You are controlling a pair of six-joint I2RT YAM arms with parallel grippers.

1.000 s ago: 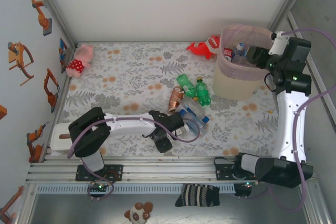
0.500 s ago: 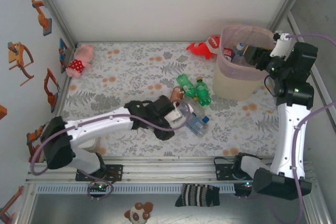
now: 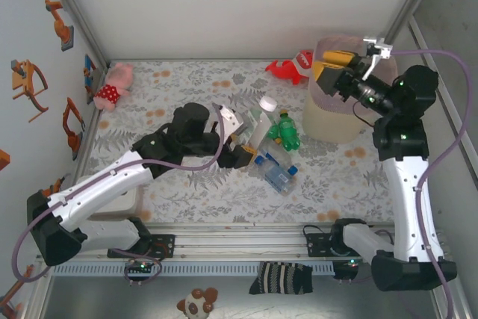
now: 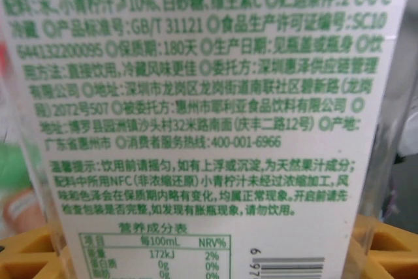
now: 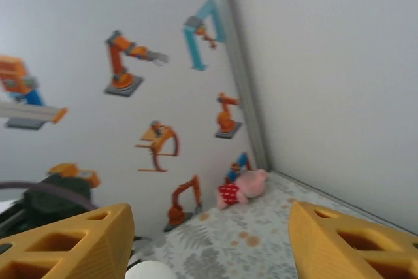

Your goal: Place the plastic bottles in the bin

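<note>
The flowery counter [image 3: 187,184] has a little heap of plastic bottles [image 3: 278,173] near its middle. Just past them, at 11 o'clock, the left gripper [image 3: 248,146] squeezes a tilted white-capped bottle [image 3: 263,117]. Far off at 2 o'clock, the right gripper [image 3: 328,71] hangs partly open and empty over the bin [image 3: 328,125].
</note>
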